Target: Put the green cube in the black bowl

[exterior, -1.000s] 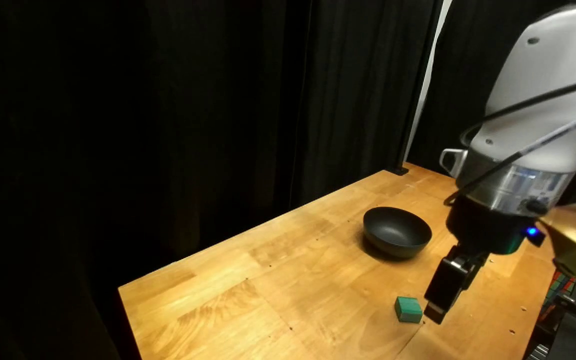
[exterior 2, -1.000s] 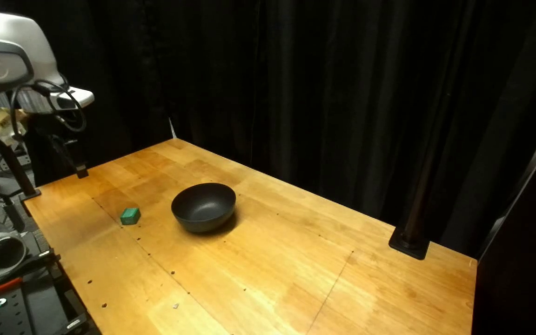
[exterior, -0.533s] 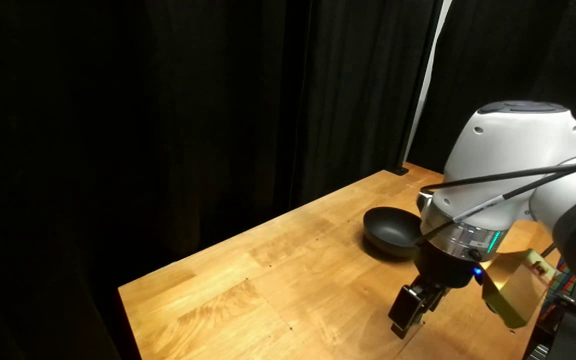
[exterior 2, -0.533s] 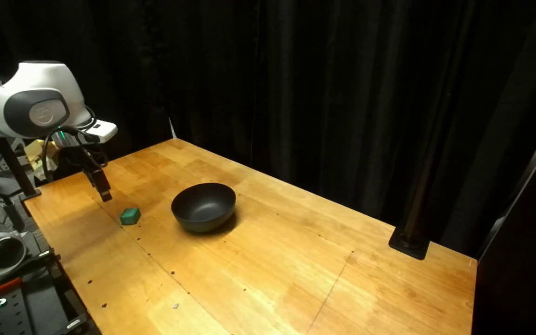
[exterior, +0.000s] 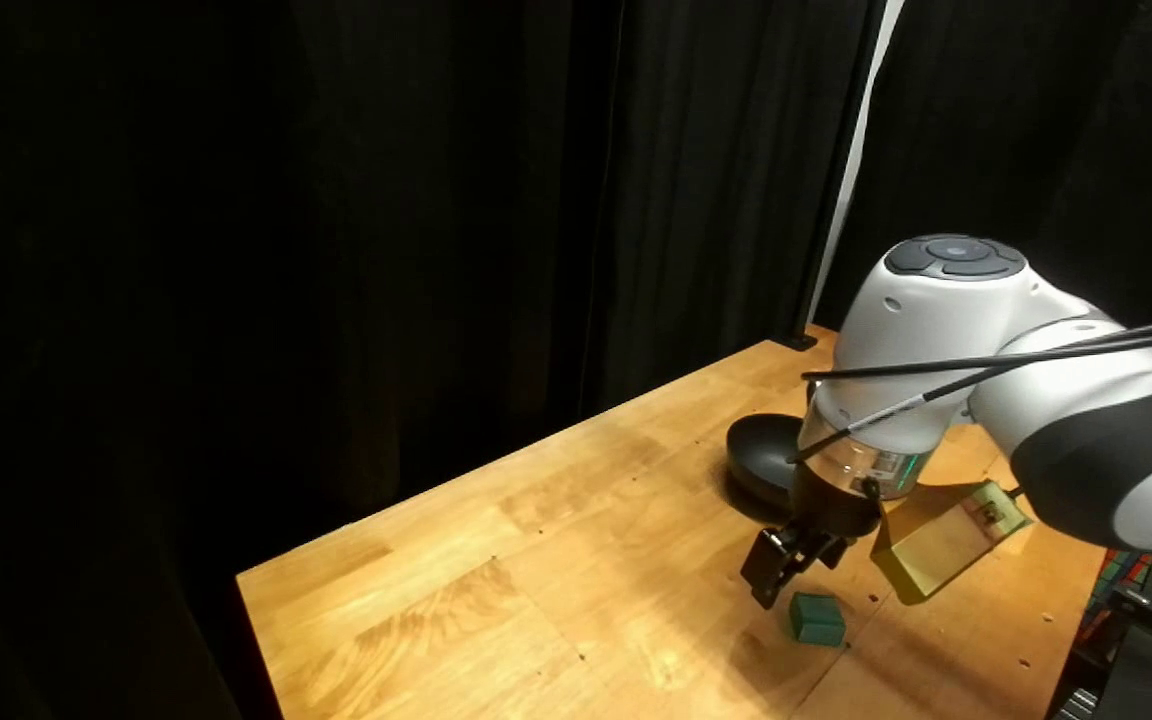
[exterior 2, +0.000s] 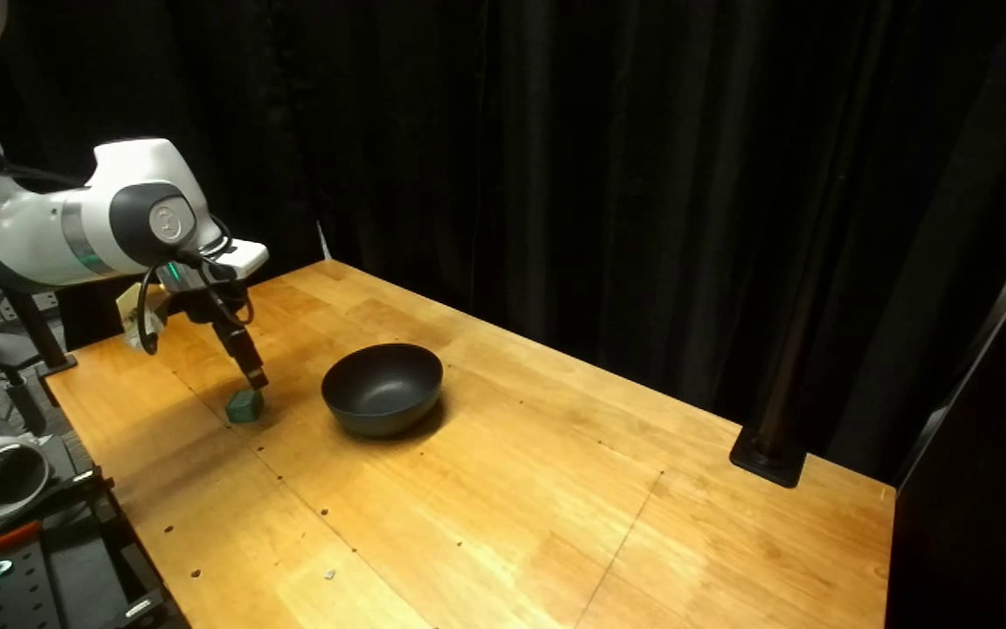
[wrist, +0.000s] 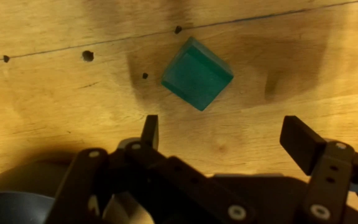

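The green cube (exterior: 817, 620) sits on the wooden table and also shows in an exterior view (exterior 2: 244, 406). In the wrist view the cube (wrist: 197, 76) lies turned cornerwise, ahead of the fingertips. My gripper (wrist: 222, 129) is open, with bare table showing between its fingers. In both exterior views the gripper (exterior: 798, 582) (exterior 2: 256, 381) hangs tilted just above and beside the cube, not around it. The black bowl (exterior 2: 381, 393) stands upright near the cube, its visible inside bare. The arm partly hides the bowl (exterior: 762, 465) in an exterior view; its rim edge shows at the wrist view's lower left (wrist: 14, 207).
The wooden table (exterior 2: 512, 507) has small holes and seam lines. A black post base (exterior 2: 768, 459) is clamped at its far edge. Dark curtains (exterior 2: 643, 175) hang behind. A yellowish box-like part (exterior: 956, 540) sticks out from the wrist. A cart with tools (exterior 2: 49, 568) stands beside the table.
The arm has come in over the table and down toward the cube, moving left and then slightly up in one exterior view and right and down in another. Cube and bowl have not moved.
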{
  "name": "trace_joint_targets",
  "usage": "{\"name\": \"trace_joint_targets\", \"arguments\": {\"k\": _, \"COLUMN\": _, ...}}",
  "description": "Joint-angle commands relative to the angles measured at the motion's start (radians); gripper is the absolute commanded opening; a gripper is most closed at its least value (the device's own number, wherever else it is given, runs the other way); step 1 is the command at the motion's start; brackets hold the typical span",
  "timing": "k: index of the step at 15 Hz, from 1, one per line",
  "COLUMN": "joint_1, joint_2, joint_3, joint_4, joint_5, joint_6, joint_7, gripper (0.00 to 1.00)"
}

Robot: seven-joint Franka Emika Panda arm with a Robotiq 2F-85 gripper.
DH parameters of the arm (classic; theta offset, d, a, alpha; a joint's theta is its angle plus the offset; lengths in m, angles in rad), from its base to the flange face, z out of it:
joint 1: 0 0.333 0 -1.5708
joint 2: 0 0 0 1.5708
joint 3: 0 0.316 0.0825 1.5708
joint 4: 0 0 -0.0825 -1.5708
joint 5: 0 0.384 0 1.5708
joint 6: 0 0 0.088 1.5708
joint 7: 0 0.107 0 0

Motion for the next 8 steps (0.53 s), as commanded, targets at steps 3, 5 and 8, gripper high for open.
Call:
{"name": "trace_joint_targets", "arguments": {"k": 3, "joint_1": 0.054, "joint_2": 0.101, "joint_3": -0.064, "joint_4": 0.065, "joint_5": -0.035, "joint_6": -0.013, "joint_7": 0.09, "gripper": 1.0}}
{"name": "trace_joint_targets", "arguments": {"k": 5, "joint_1": 0.043, "joint_2": 0.117, "joint_3": -0.049, "joint_4": 0.066, "joint_5": -0.004, "joint_6": -0.025, "joint_7": 0.08, "gripper": 1.0}}
{"name": "trace_joint_targets", "arguments": {"k": 8, "joint_1": 0.048, "joint_2": 0.124, "joint_3": -0.054, "joint_4": 0.063, "joint_5": -0.001, "joint_6": -0.052, "joint_7": 0.09, "gripper": 0.75}}
